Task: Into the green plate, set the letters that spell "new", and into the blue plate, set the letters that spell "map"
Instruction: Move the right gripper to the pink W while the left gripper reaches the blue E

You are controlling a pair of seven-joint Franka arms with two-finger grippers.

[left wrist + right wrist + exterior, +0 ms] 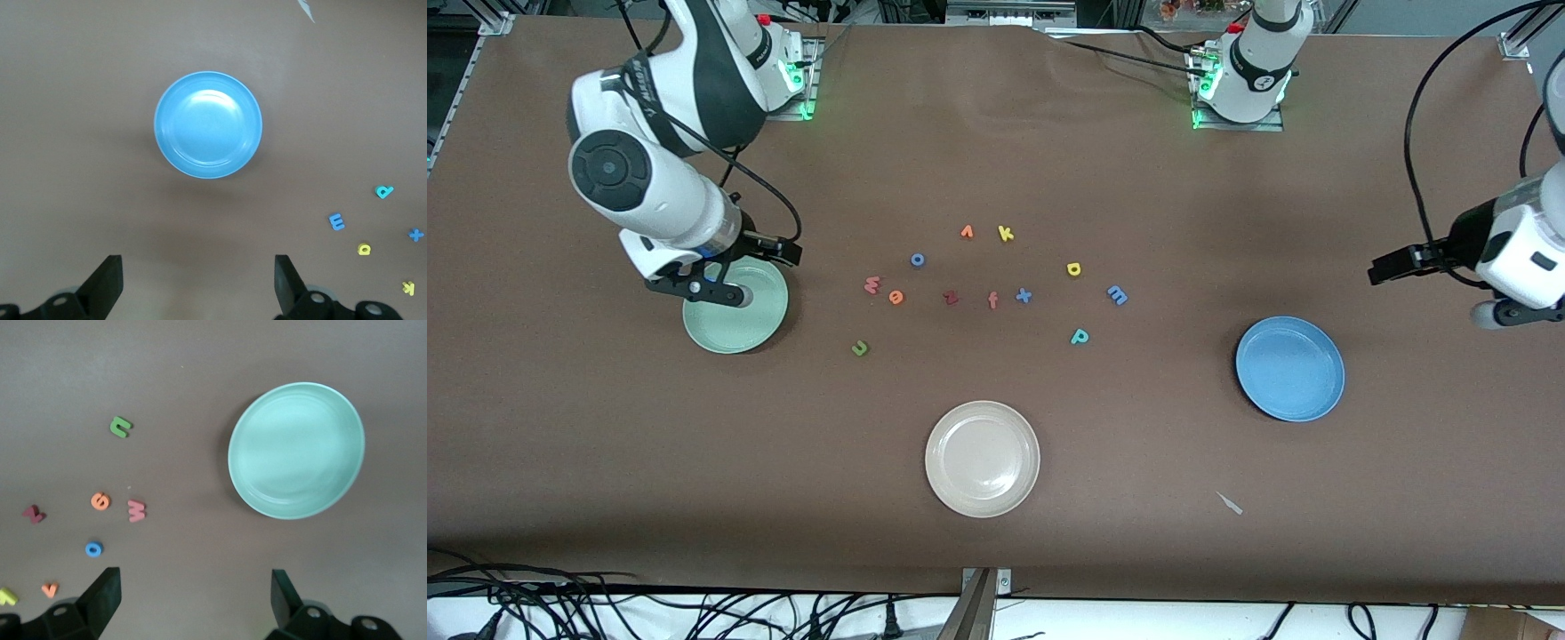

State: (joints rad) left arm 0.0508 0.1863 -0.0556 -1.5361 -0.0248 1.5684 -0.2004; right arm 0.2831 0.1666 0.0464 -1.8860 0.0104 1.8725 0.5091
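Flanking the letters, green plate and blue plate.

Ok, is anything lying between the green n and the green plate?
Nothing visible. Bare table lies between the green n and the green plate. The pink w and orange e sit farther from the front camera, off that line.

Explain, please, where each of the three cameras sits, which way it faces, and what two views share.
Front view: high across the brown table, facing both arms; shows the open right gripper over the round mint-green plate and the open left gripper.
Left wrist view: looks down on the round blue plate; both dark fingers show.
Right wrist view: looks down on the green plate, foam letters beside it.
Shared: front and left wrist views both show the blue plate and the teal foam p.
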